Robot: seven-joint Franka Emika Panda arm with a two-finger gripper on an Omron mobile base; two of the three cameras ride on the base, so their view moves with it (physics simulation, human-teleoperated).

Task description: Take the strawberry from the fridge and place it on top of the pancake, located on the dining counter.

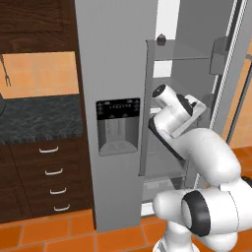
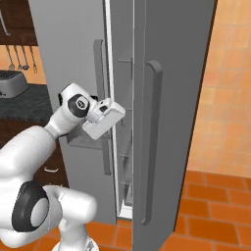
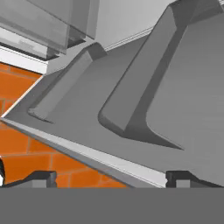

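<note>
- Left base view: the arm is reaching up from five o'clock and pushing its hand (image 1: 194, 112) into the open right half of the fridge (image 1: 115, 88). The fingers themselves are hiding behind the wrist, so I cannot tell their state from here. A small dark round-topped item (image 1: 160, 38) is sitting on an upper shelf at twelve o'clock of the hand. That is not the fruit. The strawberry is not showing up, and I am judging it is lying deeper on a shelf. The black worktop (image 1: 39, 118) is running along at nine o'clock.

- Right base view: the hand (image 2: 105, 117) is hanging just at the gap between the shut left door and the right door (image 2: 171, 112), which is standing part-open. The long handle (image 2: 152, 142) is at three o'clock of the hand. I am guessing the hand is reaching inside toward the shelves, though the gap looks narrow from here.

- Hand view: the two fingers (image 3: 41, 178) are standing wide apart at six o'clock with nothing between them. The grey door edge and inner shelf bins are sloping across just beyond the tips, close but not gripped. Orange floor tiles (image 3: 26, 148) are glowing at eight o'clock.
</note>
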